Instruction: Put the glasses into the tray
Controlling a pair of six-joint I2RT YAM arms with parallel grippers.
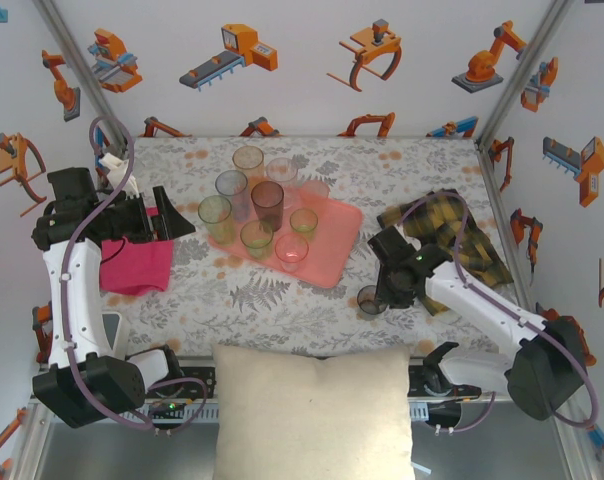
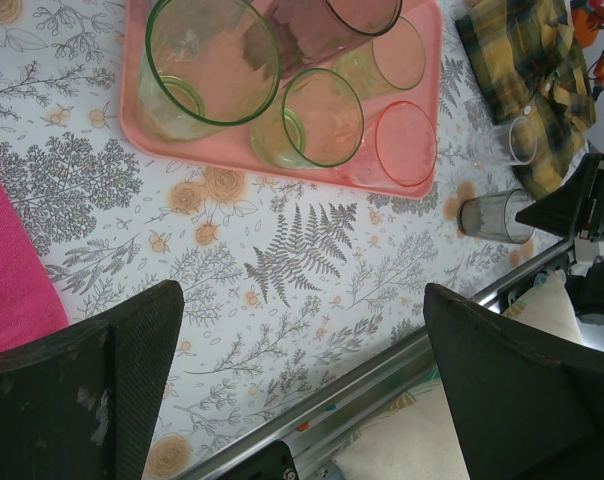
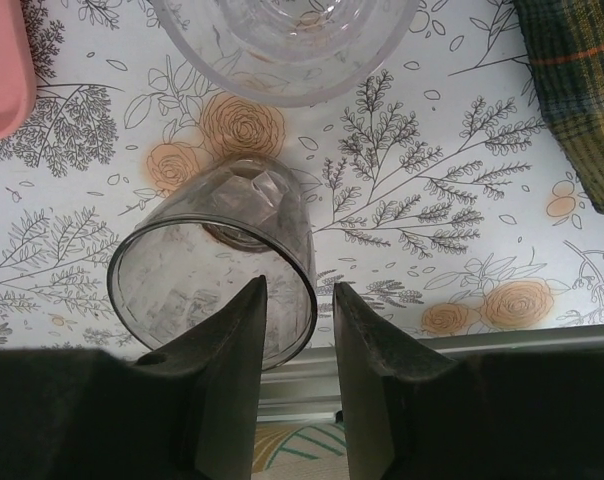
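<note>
Several tinted glasses (image 1: 257, 210) stand on the salmon-pink tray (image 1: 327, 255), among them a green one (image 2: 322, 115) and a pink one (image 2: 404, 143). A smoky grey glass (image 1: 371, 300) stands upright on the table near the front rail. My right gripper (image 3: 300, 290) is down over it, open by a narrow gap. One finger (image 3: 237, 340) is inside the grey glass (image 3: 217, 270), the other outside, with the rim wall between them. A clear glass (image 3: 282, 50) stands just beyond it. My left gripper (image 2: 302, 300) hangs wide open and holds nothing, left of the tray.
A magenta cloth (image 1: 137, 265) lies under the left arm, and a yellow-black plaid cloth (image 1: 452, 235) lies behind the right arm. A cream pillow (image 1: 312, 410) sits in front of the table's metal front rail (image 3: 432, 345). The tray's corner (image 3: 2, 70) is close on the left.
</note>
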